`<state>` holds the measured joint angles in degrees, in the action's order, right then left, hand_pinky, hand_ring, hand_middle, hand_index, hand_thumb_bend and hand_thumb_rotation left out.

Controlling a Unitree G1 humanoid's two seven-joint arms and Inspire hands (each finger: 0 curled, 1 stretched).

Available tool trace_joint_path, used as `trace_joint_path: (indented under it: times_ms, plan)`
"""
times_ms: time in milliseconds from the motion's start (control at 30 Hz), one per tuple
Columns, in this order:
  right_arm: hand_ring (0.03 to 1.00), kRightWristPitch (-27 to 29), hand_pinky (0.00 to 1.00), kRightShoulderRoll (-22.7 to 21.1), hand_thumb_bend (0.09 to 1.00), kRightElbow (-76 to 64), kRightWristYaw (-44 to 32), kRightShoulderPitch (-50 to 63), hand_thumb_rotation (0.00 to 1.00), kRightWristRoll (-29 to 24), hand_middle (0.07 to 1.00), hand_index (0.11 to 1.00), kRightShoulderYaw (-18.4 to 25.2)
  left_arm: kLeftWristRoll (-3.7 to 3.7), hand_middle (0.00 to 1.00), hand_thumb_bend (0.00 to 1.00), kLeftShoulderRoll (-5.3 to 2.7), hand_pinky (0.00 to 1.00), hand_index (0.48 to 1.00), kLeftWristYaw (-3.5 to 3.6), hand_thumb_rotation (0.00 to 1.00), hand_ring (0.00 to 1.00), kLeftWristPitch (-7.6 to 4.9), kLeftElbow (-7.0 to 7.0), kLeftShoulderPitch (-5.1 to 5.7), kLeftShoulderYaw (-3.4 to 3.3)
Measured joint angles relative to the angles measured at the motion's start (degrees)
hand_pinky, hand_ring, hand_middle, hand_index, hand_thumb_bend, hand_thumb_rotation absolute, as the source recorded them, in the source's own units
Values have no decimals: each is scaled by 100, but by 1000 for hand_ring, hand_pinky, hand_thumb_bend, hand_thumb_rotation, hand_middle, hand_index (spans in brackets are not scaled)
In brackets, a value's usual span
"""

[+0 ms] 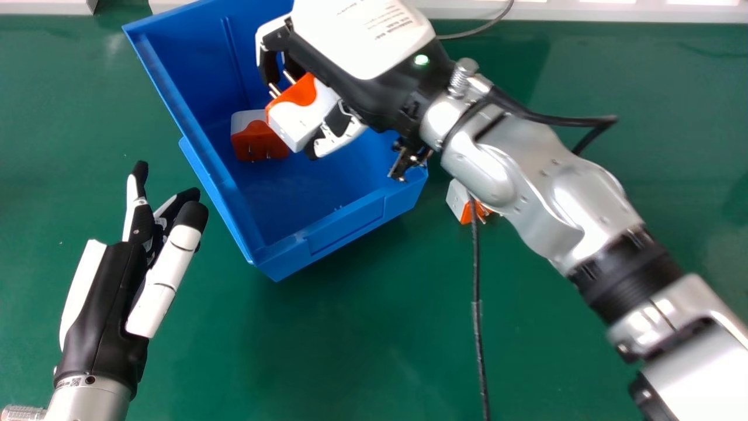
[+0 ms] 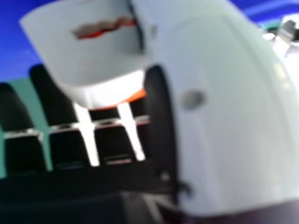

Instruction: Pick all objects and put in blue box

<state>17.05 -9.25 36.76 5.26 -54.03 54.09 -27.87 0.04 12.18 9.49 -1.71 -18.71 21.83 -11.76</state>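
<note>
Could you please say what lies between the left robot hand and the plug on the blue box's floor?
The head view shows bare green table, then the blue box's side wall, between the left robot hand and the orange-and-white plug.

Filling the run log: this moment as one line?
right hand: pinching plug over blue box | inside: second plug | outside: third plug, on table | left hand: open, beside box

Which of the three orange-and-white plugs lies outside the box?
The plug right of the blue box; another lies inside it, and the right hand holds the third.
</note>
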Motion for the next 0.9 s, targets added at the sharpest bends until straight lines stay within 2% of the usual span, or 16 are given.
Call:
trace_joint_path:
  times_ms: [200, 367, 533, 733, 767, 800, 867, 900]
  plan:
    - [434, -70, 330, 340, 495, 1349, 784, -456, 0, 279, 522, 507, -568, -5, 914, 721, -2, 841, 900, 12, 926, 895, 47, -59, 21, 7]
    - [437, -164, 338, 569, 496, 1955, 979, -727, 0, 332, 510, 478, -857, -4, 914, 722, -3, 841, 899, 14, 926, 895, 108, -81, 38, 12]
    - [454, -221, 360, 837, 497, 2336, 1177, -751, 0, 257, 506, 435, -970, 4, 912, 726, -6, 839, 898, 12, 925, 893, 124, -195, 49, 29]
    - [465, -281, 363, 887, 497, 2426, 1122, -722, 0, 55, 515, 438, -985, 11, 912, 727, -31, 838, 898, 0, 924, 893, 126, -213, 51, 70]
    - [555, -276, 441, 879, 492, 2425, 1052, -701, 0, -3, 601, 530, -983, 12, 911, 727, -36, 837, 897, -2, 924, 892, 126, -213, 51, 79]
    - [773, -283, 640, 874, 635, 2422, 975, -676, 137, -27, 796, 755, -982, 15, 909, 726, -38, 836, 897, -4, 923, 892, 126, -213, 51, 84]
    - [926, -349, 789, 866, 736, 2408, 900, -578, 234, -57, 934, 920, -991, 24, 908, 725, -38, 836, 897, -20, 923, 891, 126, -213, 51, 87]
    - [953, -396, 823, 864, 749, 2403, 897, -540, 251, -60, 958, 949, -1001, 32, 908, 725, -38, 836, 897, -30, 923, 891, 125, -213, 50, 87]
